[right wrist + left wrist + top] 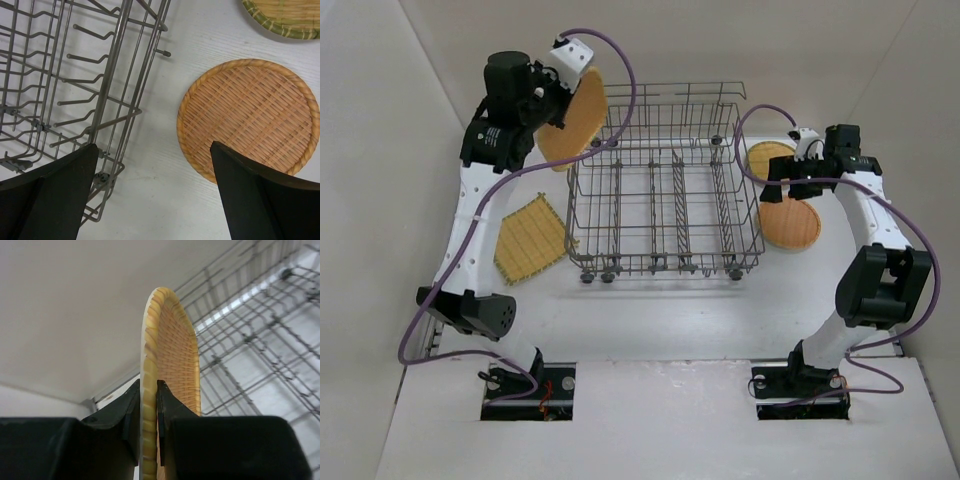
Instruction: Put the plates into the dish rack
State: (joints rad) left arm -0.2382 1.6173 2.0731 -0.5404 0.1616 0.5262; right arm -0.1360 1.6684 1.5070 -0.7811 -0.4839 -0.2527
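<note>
My left gripper (563, 105) is shut on the rim of a round orange-tan woven plate (576, 118) and holds it on edge in the air, over the far-left corner of the grey wire dish rack (665, 195). In the left wrist view the plate (172, 350) stands upright between my fingers (149, 386). My right gripper (788, 183) is open and empty, hovering between the rack's right side (75, 75) and a round orange plate (250, 115) lying flat on the table. A second round yellowish plate (765, 157) lies behind it. A square yellow plate (530, 238) lies flat left of the rack.
The rack has upright tines, small wheels along its near edge and a taller wire back (690, 95). White walls close in the table on the left, back and right. The arm bases (530, 385) sit at the near edge.
</note>
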